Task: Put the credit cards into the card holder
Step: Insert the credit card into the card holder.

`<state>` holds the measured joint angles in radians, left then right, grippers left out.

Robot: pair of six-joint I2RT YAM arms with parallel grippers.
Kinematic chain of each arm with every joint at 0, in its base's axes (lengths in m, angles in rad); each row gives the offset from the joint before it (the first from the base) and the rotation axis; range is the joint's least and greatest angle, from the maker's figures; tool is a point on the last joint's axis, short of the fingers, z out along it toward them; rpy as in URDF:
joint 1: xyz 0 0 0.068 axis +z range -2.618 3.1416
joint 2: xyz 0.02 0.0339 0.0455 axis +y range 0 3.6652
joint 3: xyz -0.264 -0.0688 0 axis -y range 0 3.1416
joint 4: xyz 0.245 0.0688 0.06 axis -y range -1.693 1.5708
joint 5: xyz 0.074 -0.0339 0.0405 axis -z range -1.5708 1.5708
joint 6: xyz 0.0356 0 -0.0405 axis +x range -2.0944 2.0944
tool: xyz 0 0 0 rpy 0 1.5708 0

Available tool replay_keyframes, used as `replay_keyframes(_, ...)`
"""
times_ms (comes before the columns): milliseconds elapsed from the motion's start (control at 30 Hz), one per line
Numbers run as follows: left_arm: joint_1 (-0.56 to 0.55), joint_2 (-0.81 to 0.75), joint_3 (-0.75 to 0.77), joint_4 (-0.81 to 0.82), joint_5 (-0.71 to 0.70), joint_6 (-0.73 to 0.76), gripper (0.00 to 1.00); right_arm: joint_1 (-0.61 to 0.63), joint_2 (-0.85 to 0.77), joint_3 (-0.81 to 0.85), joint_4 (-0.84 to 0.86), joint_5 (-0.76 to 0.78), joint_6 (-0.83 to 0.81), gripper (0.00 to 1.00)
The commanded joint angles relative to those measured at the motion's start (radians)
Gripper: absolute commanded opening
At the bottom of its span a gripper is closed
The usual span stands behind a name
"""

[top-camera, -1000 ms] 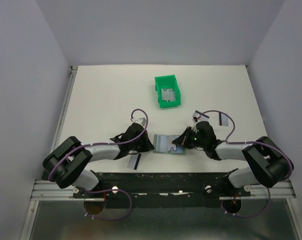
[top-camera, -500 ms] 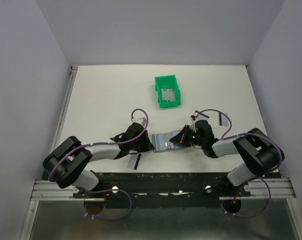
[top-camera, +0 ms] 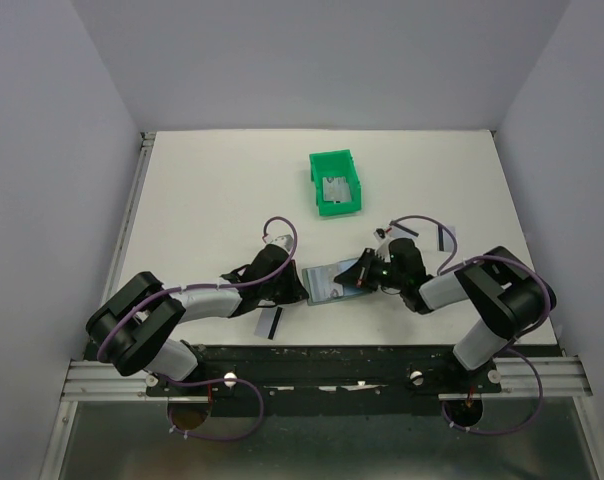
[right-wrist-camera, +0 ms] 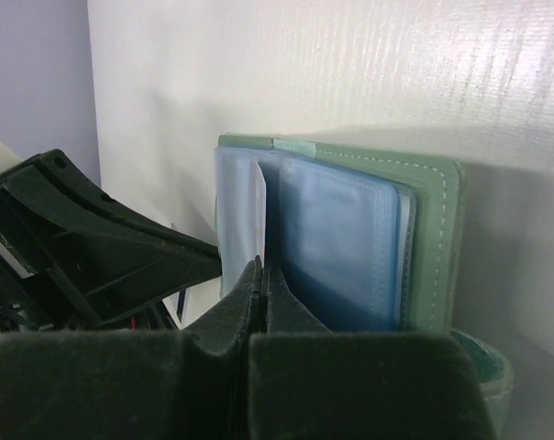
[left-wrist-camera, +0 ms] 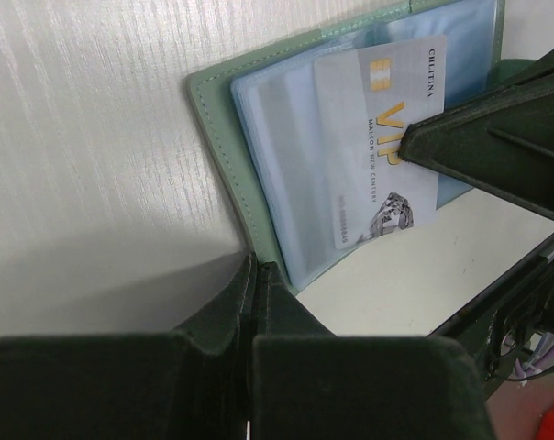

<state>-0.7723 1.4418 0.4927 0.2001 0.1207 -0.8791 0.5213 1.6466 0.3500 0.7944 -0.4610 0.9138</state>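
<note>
**Inspector:** Top view first. What has changed?

**Assistant:** Over the last second the right gripper has pushed leftward and its elbow has swung in toward the middle of the table. The holder has slid a little left with it. The left gripper has not shifted. I judge this to be an insertion stroke under way, not yet finished.

**Inspector:** Other stock?

**Assistant:** A stray card lies by the left arm and another card lies well to the right. A third card sits in the green bin — so work remains.

**Inspector:** Left wrist.

**Assistant:** The left jaws are pressed together on the holder's near green edge, steadying it where it lies open on the table. The card rests on the blue pockets. Its left part looks veiled by a clear sleeve and the rest is bare. Legible: "CHLITINA", a large "VIP" and "MAISON NEW CENTURY". The number is too small to read.

**Inspector:** Right wrist.

**Assistant:** The right jaws are clamped on the card, seen edge-on between two blue leaves — the holder's green cover lies to the right.
</note>
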Motion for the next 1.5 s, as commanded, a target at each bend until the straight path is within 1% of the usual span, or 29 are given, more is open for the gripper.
replay_keyframes(0, 0.001, 0.026, 0.010, -0.025, -0.001, 0.020, 0.00, 0.006, -0.002, 0.020, -0.098, -0.088, -0.075, 0.01)
replay_keyframes(167, 0.001, 0.031, 0.010, -0.022, 0.000, 0.020, 0.00, 0.008, -0.011, 0.026, -0.147, -0.108, -0.090, 0.01)
replay_keyframes(300, 0.001, 0.032, 0.010, -0.021, 0.003, 0.020, 0.00, 0.020, 0.027, 0.037, -0.118, -0.127, -0.070, 0.00)
replay_keyframes(600, 0.001, 0.026, 0.006, -0.019, 0.004, 0.019, 0.00, 0.065, 0.068, 0.043, -0.061, -0.064, 0.006, 0.00)
replay_keyframes(633, 0.001, 0.028, 0.004, -0.019, 0.004, 0.019, 0.00, 0.068, 0.073, 0.043, -0.055, -0.062, 0.016, 0.01)
replay_keyframes(733, 0.001, 0.026, 0.001, -0.016, 0.004, 0.017, 0.00, 0.069, 0.053, 0.043, -0.069, -0.058, 0.019, 0.14)
replay_keyframes(800, 0.001, 0.026, 0.001, -0.016, 0.005, 0.015, 0.00, 0.068, 0.016, 0.046, -0.119, -0.041, 0.001, 0.22)
replay_keyframes(933, 0.001, 0.022, 0.000, -0.013, 0.004, 0.017, 0.00, 0.069, -0.097, 0.075, -0.309, 0.011, -0.061, 0.35)
replay_keyframes(1100, 0.001, 0.017, -0.008, -0.004, 0.005, 0.019, 0.00, 0.066, -0.217, 0.141, -0.570, 0.096, -0.154, 0.45)
replay_keyframes(1233, 0.002, 0.022, -0.009, -0.001, 0.010, 0.020, 0.00, 0.069, -0.261, 0.193, -0.731, 0.168, -0.196, 0.47)
replay_keyframes(1367, 0.001, 0.025, -0.006, 0.004, 0.013, 0.023, 0.00, 0.068, -0.249, 0.221, -0.781, 0.189, -0.210, 0.46)
replay_keyframes(1433, 0.001, 0.025, -0.005, 0.004, 0.013, 0.023, 0.00, 0.068, -0.243, 0.222, -0.781, 0.205, -0.207, 0.42)
replay_keyframes(1467, 0.001, 0.028, -0.005, 0.005, 0.013, 0.023, 0.00, 0.068, -0.237, 0.225, -0.782, 0.208, -0.205, 0.37)
